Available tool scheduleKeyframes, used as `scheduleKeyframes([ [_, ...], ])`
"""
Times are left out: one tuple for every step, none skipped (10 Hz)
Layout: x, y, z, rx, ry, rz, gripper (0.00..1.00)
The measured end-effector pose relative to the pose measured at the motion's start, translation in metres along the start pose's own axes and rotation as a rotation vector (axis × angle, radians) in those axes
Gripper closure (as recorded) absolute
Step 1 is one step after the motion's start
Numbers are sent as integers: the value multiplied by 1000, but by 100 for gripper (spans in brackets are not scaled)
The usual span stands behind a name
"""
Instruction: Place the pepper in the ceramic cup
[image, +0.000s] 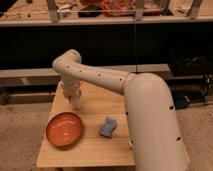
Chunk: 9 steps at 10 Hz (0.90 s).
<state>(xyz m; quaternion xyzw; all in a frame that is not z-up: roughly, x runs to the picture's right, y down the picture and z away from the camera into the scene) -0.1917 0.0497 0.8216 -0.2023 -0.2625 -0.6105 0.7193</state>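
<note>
My gripper (76, 102) hangs from the white arm (100, 76) and points down over the back left part of the small wooden table (90, 152). A pale whitish shape sits right at the gripper's tip; I cannot tell whether it is the ceramic cup or part of the gripper. No pepper shows; it may be hidden at the gripper. An orange bowl (64, 129) lies on the table just in front of the gripper.
A crumpled blue-grey object (106, 127) lies on the table to the right of the bowl. The arm's thick white body (150, 125) covers the table's right side. Dark shelving (125, 40) stands behind the table. Floor surrounds the table.
</note>
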Motion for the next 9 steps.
scheduleKeyframes([
  [-3,-5,3,0,-6,-10,20],
  [-4,-7,4,1,-10,-14,20],
  [-7,-8,4,5,-17,-16,20],
  [-6,-7,3,6,-13,-17,20],
  [-6,-7,1,12,-10,-19,20],
  [-6,-7,0,19,-9,-20,20],
  [-6,-7,-3,28,-5,-23,20],
  [-6,-6,-7,47,2,-30,20],
  [-6,-6,-11,71,12,-44,20],
])
